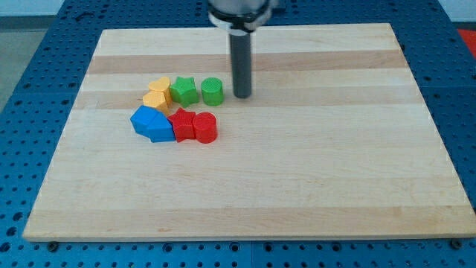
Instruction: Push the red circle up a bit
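Observation:
The red circle (204,127) sits left of the board's middle, touching a red star (182,123) on its left. My tip (242,96) stands above and to the right of the red circle, just right of a green circle (212,91), with a small gap between them.
A green star (184,91) lies left of the green circle. Two yellow blocks (156,93) sit further left. Two blue blocks (152,122) lie left of the red star. All rest on a wooden board (297,171) with a blue perforated table around it.

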